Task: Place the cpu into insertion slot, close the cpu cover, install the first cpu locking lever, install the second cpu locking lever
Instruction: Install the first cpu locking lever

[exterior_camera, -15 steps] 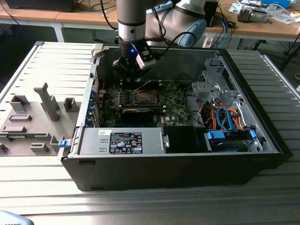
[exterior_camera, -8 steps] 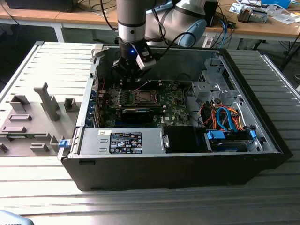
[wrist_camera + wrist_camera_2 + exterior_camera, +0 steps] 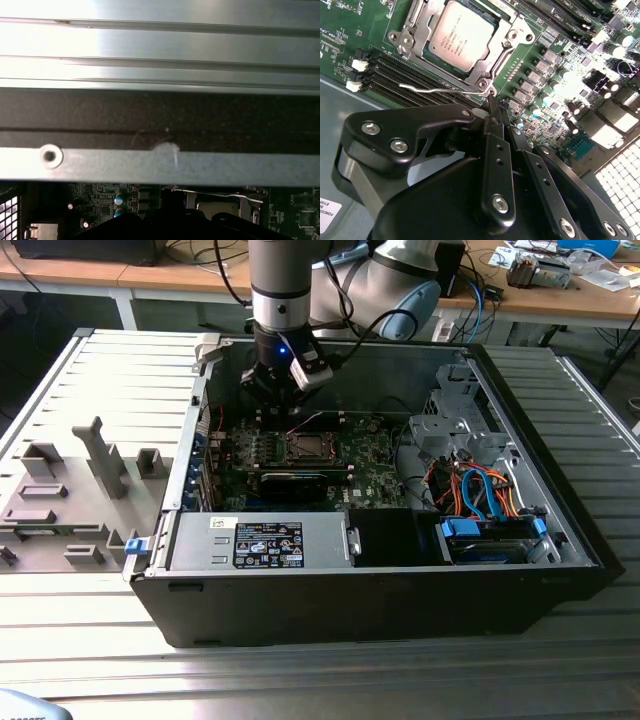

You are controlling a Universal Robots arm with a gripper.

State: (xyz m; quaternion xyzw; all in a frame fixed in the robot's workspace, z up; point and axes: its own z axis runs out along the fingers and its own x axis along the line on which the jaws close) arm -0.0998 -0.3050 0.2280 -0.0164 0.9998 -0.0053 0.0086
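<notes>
The cpu [image 3: 461, 34] already sits in the insertion slot [image 3: 490, 22], with its pale metal top facing up. The cpu cover [image 3: 415, 27] looks folded down around it, so the chip shows through the window. That makes the locking levers the step in hand.

One thin wire lever [image 3: 437, 90] lies along the edge of the slot nearest the gripper [image 3: 492, 117]. It looks loose, not hooked under its catch, though I cannot be sure.

In the second wrist view the gripper's black fingers are pressed together with nothing between them. The tips point toward the lever, at about 12 o'clock from the gripper body.

In the exterior view the gripper [image 3: 283, 400] hangs inside the computer case [image 3: 300, 605], just above the slot [image 3: 306, 448].

I think the lever needs a careful push down and sideways under its hook.
</notes>
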